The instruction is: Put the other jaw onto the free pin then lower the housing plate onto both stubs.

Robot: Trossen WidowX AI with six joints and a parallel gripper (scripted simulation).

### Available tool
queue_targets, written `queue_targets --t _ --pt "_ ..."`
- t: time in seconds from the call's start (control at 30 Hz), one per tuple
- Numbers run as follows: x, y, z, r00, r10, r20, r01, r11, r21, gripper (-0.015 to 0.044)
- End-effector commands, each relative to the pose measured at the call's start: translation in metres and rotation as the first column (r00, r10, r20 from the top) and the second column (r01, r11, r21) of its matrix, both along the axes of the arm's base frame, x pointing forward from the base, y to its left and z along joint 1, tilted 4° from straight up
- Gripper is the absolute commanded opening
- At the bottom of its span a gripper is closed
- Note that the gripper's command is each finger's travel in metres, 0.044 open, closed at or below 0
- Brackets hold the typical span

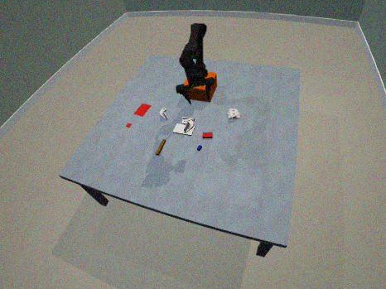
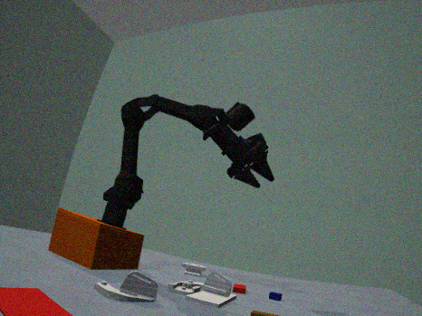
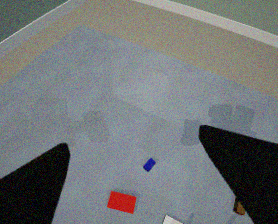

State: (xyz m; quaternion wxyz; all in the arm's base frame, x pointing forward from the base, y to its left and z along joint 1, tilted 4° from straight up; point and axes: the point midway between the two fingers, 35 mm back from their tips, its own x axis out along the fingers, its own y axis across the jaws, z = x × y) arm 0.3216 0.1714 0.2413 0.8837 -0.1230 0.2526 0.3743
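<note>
My gripper (image 1: 200, 101) (image 2: 266, 183) (image 3: 135, 140) is open and empty, high above the table and pointing down at a slant. The white base (image 1: 180, 129) (image 2: 210, 299) lies mid-table; only a corner (image 3: 171, 220) shows in the wrist view. The mounted jaw (image 1: 189, 125) (image 2: 218, 284), with a grey pad, is on the base. The loose jaw (image 1: 163, 113) (image 2: 140, 286) lies apart from the base, on the table. The white housing plate (image 1: 234, 113) (image 2: 194, 267) lies apart on the base's other side. The pins and gear teeth are too small to tell.
A red block (image 1: 207, 135) (image 2: 239, 289) (image 3: 122, 202) and a blue piece (image 1: 200, 147) (image 2: 275, 296) (image 3: 149, 164) lie near the base. A brown stick (image 1: 161, 146) (image 3: 240, 206), a flat red sheet (image 1: 142, 109) (image 2: 27, 301) and a small red piece (image 1: 128, 125) also lie around. The arm stands on an orange block (image 1: 201, 93) (image 2: 118, 249).
</note>
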Motion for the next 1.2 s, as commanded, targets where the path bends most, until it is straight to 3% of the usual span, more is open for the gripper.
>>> queue_targets --t 0.0,0.6,1.17 --pt "0.012 -0.021 -0.016 0.999 -0.032 -0.01 0.031 0.997 -0.077 0.044" --pt "0.042 -0.128 -0.09 0.98 -0.153 -0.13 0.098 0.929 -0.357 0.044" --pt "0.02 -0.237 -0.163 0.925 -0.176 -0.336 -0.052 0.819 -0.571 0.044"
